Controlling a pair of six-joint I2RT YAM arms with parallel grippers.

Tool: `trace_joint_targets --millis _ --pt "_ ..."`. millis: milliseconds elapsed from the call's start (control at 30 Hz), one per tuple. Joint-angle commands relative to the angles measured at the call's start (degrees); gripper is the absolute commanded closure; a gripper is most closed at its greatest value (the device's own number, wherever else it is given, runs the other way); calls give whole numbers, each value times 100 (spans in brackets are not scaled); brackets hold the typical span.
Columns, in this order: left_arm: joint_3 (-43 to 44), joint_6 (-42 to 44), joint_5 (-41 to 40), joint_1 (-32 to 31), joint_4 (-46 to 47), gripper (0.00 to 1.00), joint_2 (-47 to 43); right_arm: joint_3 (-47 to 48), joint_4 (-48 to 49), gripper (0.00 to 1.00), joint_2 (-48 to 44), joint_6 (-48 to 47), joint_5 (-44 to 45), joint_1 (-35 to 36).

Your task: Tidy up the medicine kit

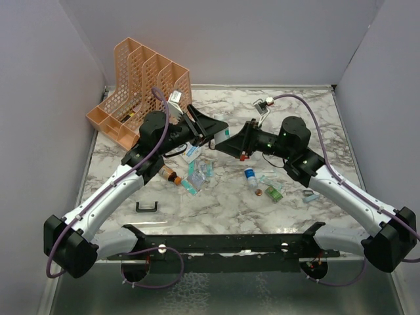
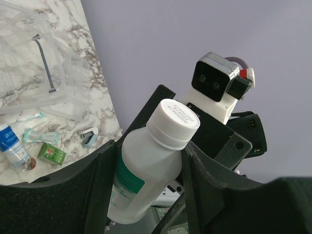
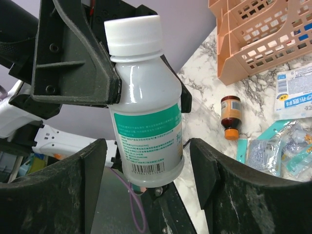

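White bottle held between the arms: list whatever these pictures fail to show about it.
Right wrist: white bottle, label print too small to read.
Left wrist: its label mostly hidden by the left end effector.
Top external: bottle almost wholly covered by the left end effector and right end effector.

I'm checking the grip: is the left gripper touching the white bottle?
Touching. The left wrist view shows the white bottle clamped in the left gripper, with a black finger pressed against each of its sides and no gap showing.
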Motion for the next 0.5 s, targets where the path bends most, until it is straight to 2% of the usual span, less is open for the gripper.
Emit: trace_joint_targets --millis 0,467 --pt "-7 29 23 62 4 50 -243 150 47 31 -113 -14 480 42" --pt "-1 8 188 159 -417 50 -160 42 237 42 79 120 468 51"
